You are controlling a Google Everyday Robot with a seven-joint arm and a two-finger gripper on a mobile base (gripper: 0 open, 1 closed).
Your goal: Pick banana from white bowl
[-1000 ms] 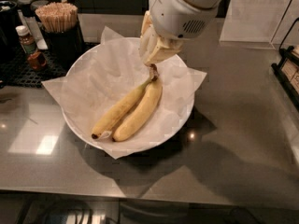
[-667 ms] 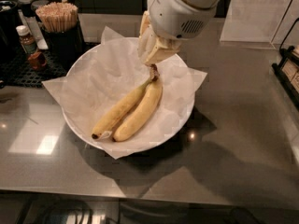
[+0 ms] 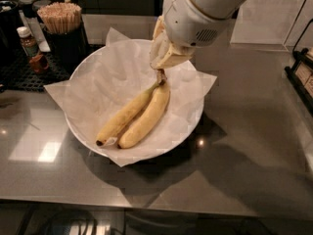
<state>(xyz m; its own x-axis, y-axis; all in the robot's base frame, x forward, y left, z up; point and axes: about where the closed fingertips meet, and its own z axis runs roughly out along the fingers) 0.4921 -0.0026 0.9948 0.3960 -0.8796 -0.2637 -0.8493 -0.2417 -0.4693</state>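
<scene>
Two yellow bananas (image 3: 142,114) joined at one stem lie in the white bowl (image 3: 195,112), which is lined with crinkled white paper, at the middle of the grey counter. My gripper (image 3: 161,68) hangs from the white arm at the bowl's far side, above the stem end of the bananas. Its cream fingers (image 3: 168,58) are pinched together above the stem. The bananas still rest on the paper, with their tips pointing to the near left.
A dark cup of wooden sticks (image 3: 61,18) and small bottles (image 3: 27,40) stand at the back left on a black mat. A dark rack (image 3: 303,72) sits at the right edge. The counter's front edge runs along the bottom.
The arm has shifted very slightly to the right. The bananas and the bowl have not moved.
</scene>
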